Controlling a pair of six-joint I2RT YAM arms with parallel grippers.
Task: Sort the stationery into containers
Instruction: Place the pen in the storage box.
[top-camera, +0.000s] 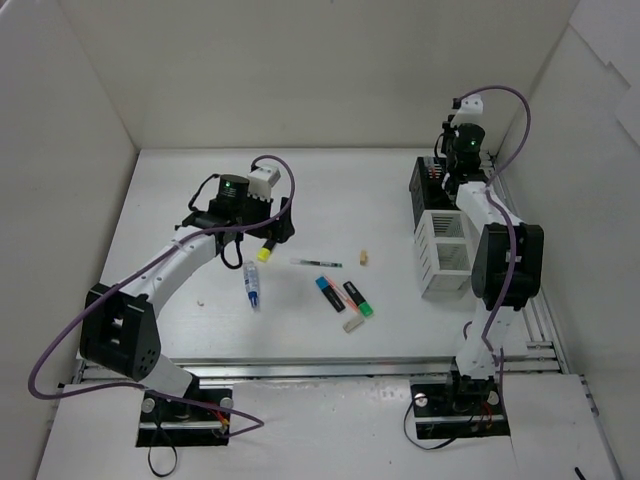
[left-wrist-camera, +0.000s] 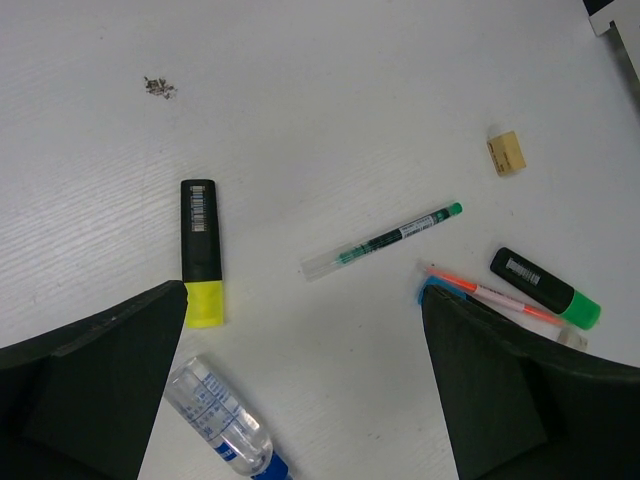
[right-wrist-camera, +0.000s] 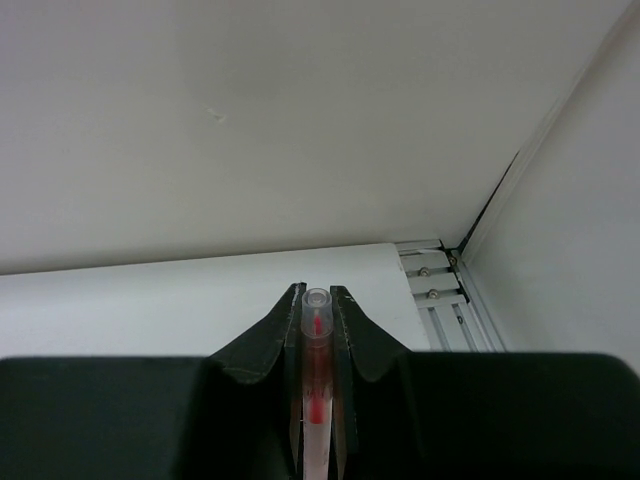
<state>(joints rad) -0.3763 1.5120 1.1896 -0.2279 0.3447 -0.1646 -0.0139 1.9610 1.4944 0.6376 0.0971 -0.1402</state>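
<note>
My right gripper (right-wrist-camera: 317, 293) is shut on a clear pen with red ink (right-wrist-camera: 316, 420), held upright between the fingers; in the top view this gripper (top-camera: 449, 170) hangs over the black container (top-camera: 428, 190), which joins the white container (top-camera: 446, 256). My left gripper (left-wrist-camera: 303, 300) is open above the table, nothing between its fingers. Below it lie a yellow highlighter (left-wrist-camera: 200, 250), a white-blue tube (left-wrist-camera: 225, 420), a green pen (left-wrist-camera: 385, 240), a beige eraser (left-wrist-camera: 506, 153), a green highlighter (left-wrist-camera: 545, 287), an orange-tipped pen (left-wrist-camera: 495, 293) and a blue highlighter's tip (left-wrist-camera: 437, 285).
A second eraser (top-camera: 202, 298) lies right of the tube. White walls close in the table on three sides, and the right wall stands just behind the containers. A metal rail (top-camera: 330, 365) runs along the near edge.
</note>
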